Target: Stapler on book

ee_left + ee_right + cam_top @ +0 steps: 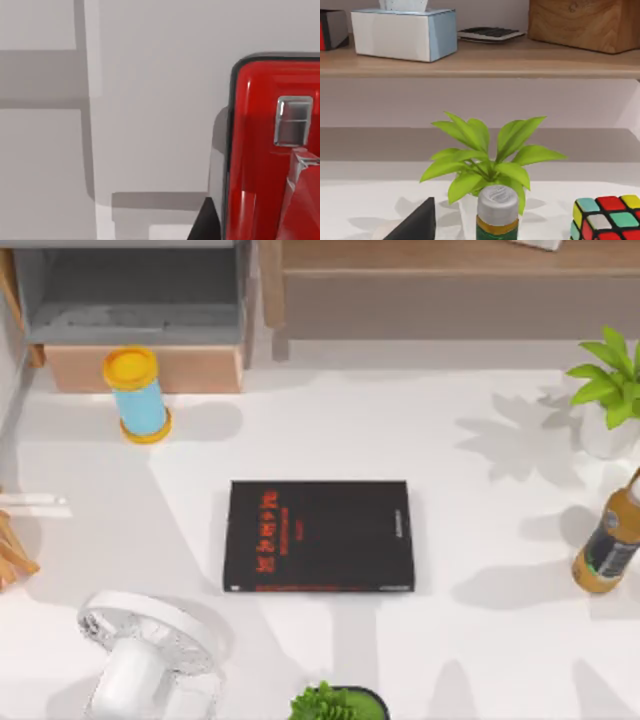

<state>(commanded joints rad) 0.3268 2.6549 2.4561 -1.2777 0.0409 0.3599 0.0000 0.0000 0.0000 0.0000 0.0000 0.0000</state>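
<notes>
Stapler [260, 150]: lying close under the left pincer, apparently on the worktop [150, 100]; whether the fingers are spread, I cannot tell. Book [318, 536]: sitting mid-worktop, bare. Advice: centring over the narrow red body before pinching.

Your top camera is looking straight down on the white table [300, 430]. Your left wrist camera is hovering close over it; your right wrist camera is facing level toward the leafy green potted plant [487, 160], shared with the top view.
</notes>
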